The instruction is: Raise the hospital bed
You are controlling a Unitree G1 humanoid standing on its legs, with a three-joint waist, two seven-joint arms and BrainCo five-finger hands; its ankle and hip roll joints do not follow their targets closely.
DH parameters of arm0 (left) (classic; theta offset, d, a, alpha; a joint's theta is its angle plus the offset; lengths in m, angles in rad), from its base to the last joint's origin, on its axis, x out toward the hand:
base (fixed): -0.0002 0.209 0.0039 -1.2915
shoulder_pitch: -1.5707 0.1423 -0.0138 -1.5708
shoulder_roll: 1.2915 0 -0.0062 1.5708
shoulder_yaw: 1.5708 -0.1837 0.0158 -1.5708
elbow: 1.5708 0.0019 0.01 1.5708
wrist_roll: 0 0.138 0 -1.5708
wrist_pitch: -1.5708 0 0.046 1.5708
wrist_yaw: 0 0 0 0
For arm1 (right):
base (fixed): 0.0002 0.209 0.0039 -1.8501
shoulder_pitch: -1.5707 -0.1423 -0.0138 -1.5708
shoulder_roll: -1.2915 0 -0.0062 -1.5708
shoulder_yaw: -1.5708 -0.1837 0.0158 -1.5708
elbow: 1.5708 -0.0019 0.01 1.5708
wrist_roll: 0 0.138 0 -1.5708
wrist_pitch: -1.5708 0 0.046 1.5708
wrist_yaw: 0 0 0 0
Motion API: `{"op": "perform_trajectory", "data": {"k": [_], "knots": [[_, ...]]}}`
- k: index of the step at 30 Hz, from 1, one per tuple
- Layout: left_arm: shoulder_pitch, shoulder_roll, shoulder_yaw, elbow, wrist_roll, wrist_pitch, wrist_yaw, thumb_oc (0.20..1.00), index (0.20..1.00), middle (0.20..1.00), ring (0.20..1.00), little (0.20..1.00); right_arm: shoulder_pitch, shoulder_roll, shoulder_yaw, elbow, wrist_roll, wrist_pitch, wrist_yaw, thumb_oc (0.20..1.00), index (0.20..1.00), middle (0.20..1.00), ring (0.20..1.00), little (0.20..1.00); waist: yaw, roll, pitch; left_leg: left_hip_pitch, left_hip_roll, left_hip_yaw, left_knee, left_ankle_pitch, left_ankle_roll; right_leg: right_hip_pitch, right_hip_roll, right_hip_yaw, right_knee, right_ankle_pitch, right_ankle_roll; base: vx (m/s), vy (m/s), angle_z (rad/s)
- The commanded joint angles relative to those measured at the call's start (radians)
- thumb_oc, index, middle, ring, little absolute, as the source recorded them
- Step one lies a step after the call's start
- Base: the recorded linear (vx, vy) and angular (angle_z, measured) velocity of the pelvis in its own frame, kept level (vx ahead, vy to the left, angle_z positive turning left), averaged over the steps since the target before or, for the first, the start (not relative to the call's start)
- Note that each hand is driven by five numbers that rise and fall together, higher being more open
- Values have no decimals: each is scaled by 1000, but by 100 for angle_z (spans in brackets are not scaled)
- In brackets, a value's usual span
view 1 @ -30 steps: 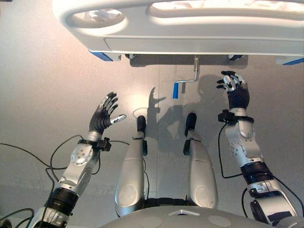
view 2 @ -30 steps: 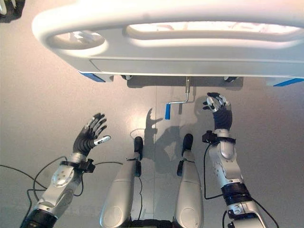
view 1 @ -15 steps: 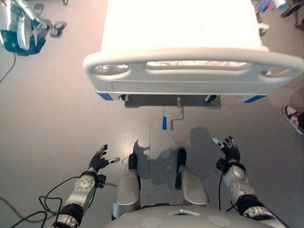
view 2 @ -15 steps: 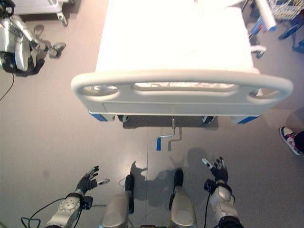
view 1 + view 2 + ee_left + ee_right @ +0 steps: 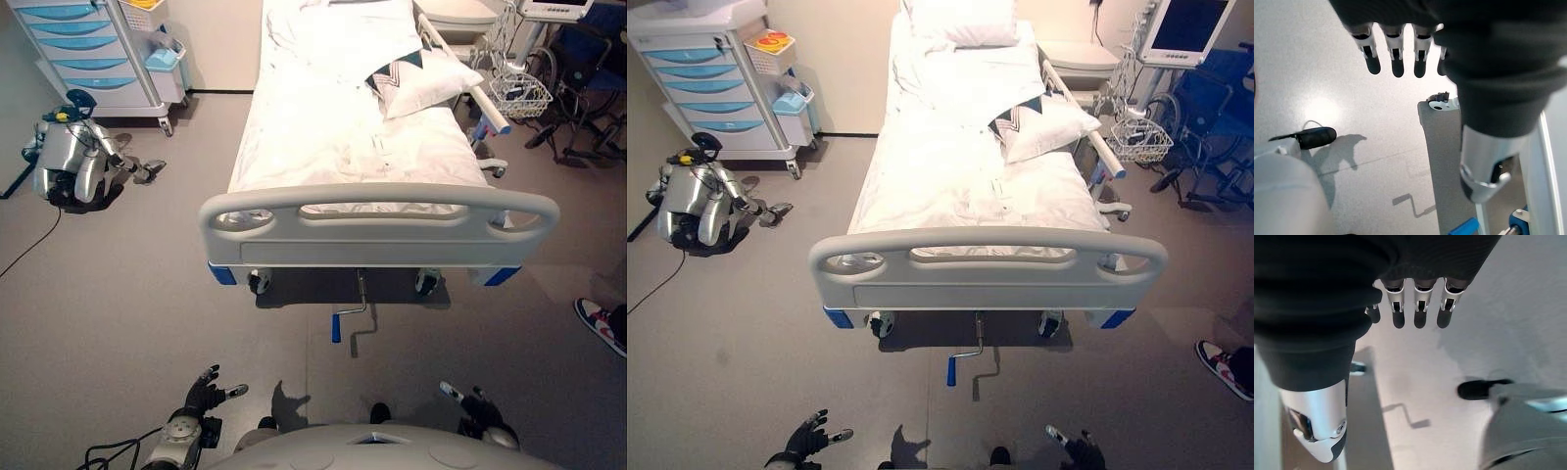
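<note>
Left hand [image 5: 204, 392] and right hand [image 5: 474, 406], fingers spread and empty, hang low at the near edge. The crank handle [image 5: 336, 327], blue grip hanging vertical, lies farther off between them beneath the hospital bed [image 5: 377, 227] footboard, roughly midway between the hands.

The bed's [image 5: 378, 226] head end runs off the top edge. The crank's [image 5: 349, 318] upper shaft disappears under the footboard [image 5: 378, 250]. A person's shoe [image 5: 598, 324] is cut by the right edge. The wheelchair [image 5: 1210, 117] is partly out of frame.
</note>
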Motion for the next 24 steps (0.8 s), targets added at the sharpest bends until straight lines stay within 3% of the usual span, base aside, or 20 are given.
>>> {"op": "perform_trajectory", "data": {"k": [1, 10, 24], "knots": [[-59, 0, 24, 40, 42, -3, 8, 1000, 1000, 1000, 1000, 1000, -80, -9, -19, -10, -18, -5, 4, 1000, 1000, 1000, 1000, 1000, -6, 5, 32, -41, -3, -4, 15, 35, -6, 8, -18, -26, 87, -33, 60, -2, 22, -10], [-78, -15, 23, 71, 24, 20, -13, 1000, 1000, 1000, 1000, 1000, -102, 4, 49, 81, -134, 49, 22, 1000, 1000, 1000, 1000, 1000, 14, -8, -1, 1, -9, -10, 14, 11, 21, 35, -16, -10, 95, -41, 58, -7, 8, -5], [-88, -25, 13, 118, 48, 27, -25, 1000, 1000, 1000, 1000, 1000, -101, 15, 81, 92, -170, 61, 32, 1000, 1000, 1000, 1000, 1000, 15, -8, -21, 11, -17, -14, 5, 3, 29, 59, -19, -2, 62, -42, 54, 0, 0, 0]]}}
